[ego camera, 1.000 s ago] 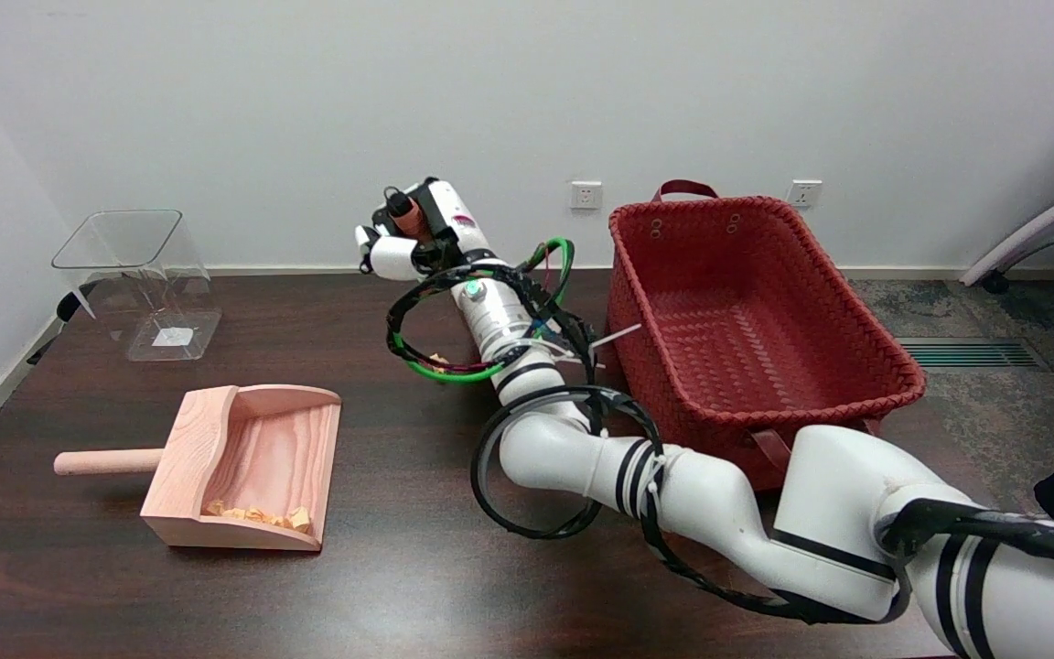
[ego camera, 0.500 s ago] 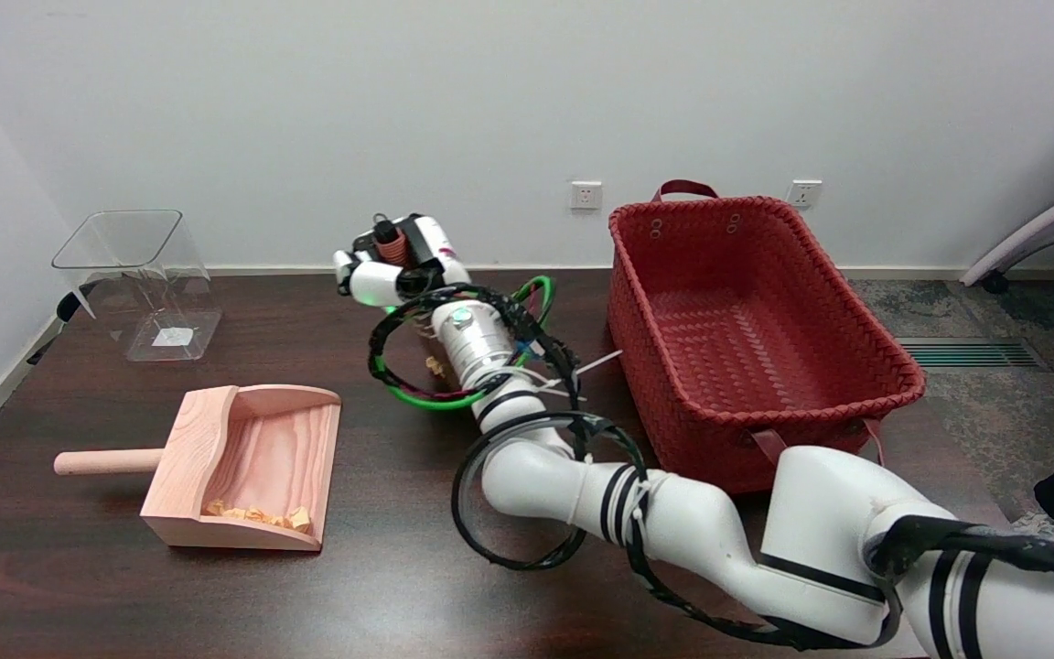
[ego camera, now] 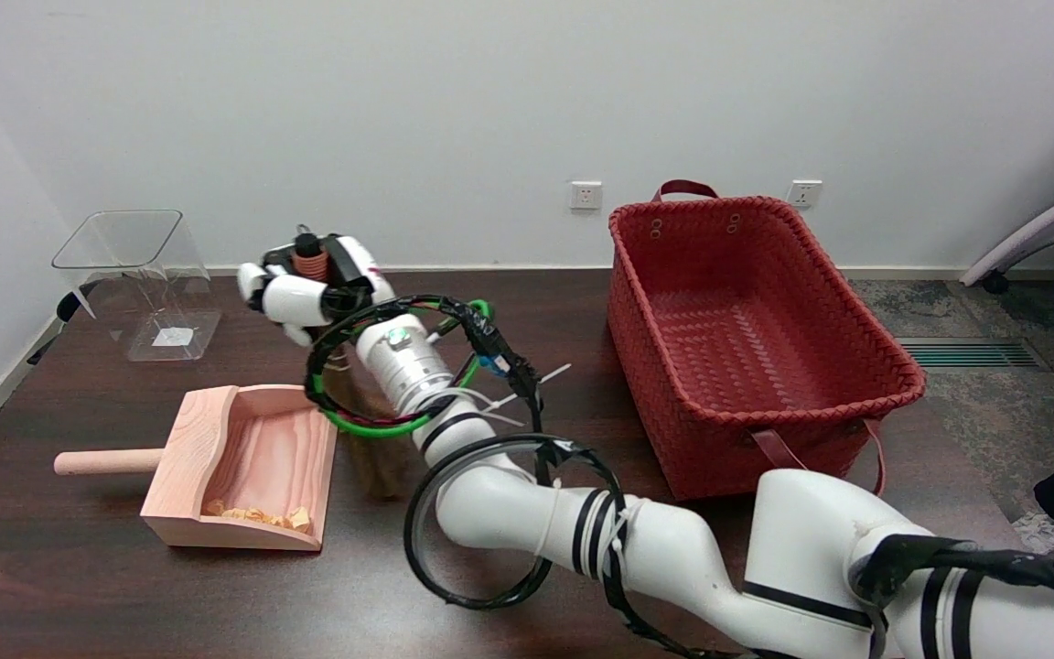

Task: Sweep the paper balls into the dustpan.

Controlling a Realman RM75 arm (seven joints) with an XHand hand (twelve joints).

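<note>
- The right hand (ego camera: 307,279) has its fingers (ego camera: 294,297) curled tight around the ribbed, reddish handle top of a brush (ego camera: 371,439), holding it upright; no gap shows between fingers and handle.
- The brush's brown bristles hang blurred below the wrist, just beside the open right side of the wooden dustpan (ego camera: 243,458); whether they touch the table (ego camera: 79,586) cannot be told.
- Orange paper balls (ego camera: 257,517) lie inside the dustpan, gathered along its near wall.
- The dustpan sits on the dark table with its round handle pointing to the picture's left.
- A clear plastic container (ego camera: 138,279) stands at the table's far left.
- A red woven basket (ego camera: 756,329) stands to the right.
</note>
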